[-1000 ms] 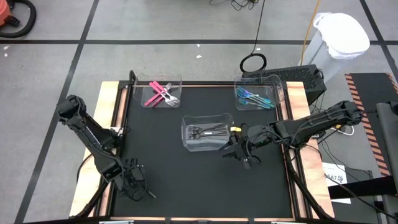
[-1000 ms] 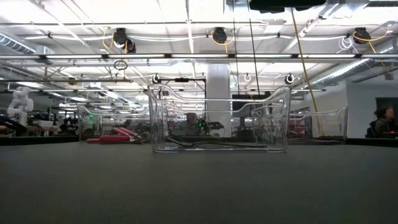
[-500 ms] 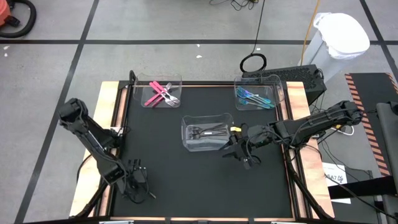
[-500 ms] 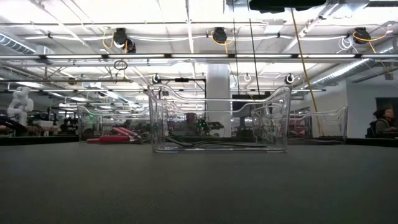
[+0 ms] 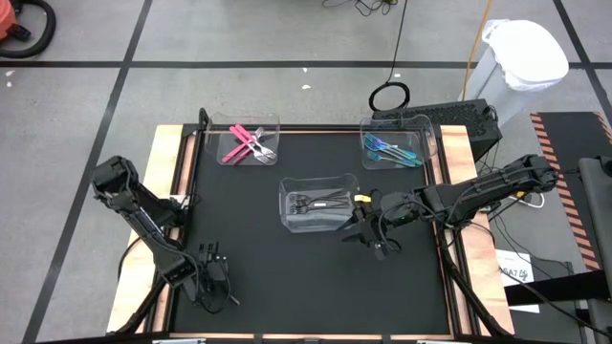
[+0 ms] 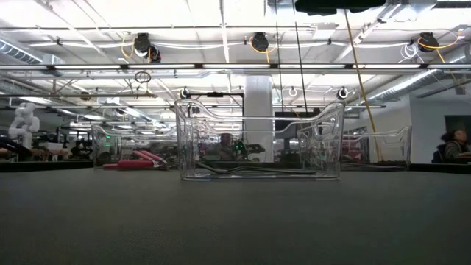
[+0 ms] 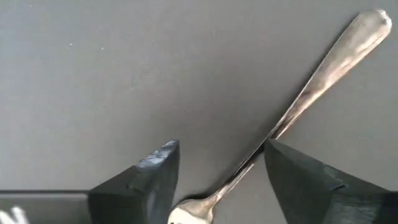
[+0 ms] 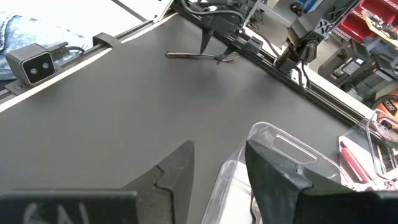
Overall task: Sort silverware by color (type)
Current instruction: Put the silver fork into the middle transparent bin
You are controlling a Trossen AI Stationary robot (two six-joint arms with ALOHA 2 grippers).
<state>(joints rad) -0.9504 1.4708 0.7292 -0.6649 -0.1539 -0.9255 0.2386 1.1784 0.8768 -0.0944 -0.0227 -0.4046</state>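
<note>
Left wrist view puts a plain grey metal fork (image 7: 292, 115) flat on the black table (image 7: 124, 74), head end cropped by the picture edge, neck passing behind the tip of one dark finger; left gripper (image 7: 217, 168) spread wide astride it, neither fingertip (image 7: 163, 155) seen pressing the metal. From above, same gripper (image 5: 212, 284) at the near left corner of the table (image 5: 268, 277), the fork beneath it too dark and small to make out there. Visible again far off in the right wrist view, lying near the table edge under the left arm's fingers (image 8: 199, 55). Right gripper (image 5: 361, 232) parked beside the middle clear bin (image 5: 316, 204), fingers part-way apart with nothing between them (image 8: 217, 168), bin rim just ahead. Grey pieces (image 5: 320, 202) in that middle bin, single items hard to count; pink-handled ones (image 5: 247, 145) in the far left bin, blue-teal ones (image 5: 387, 150) in the far right bin. Low view: only the bins against the room, both arms out of sight. Compared with a second ago: left gripper slid a little nearer and toward the centre, right arm unmoved, bins unchanged.
</note>
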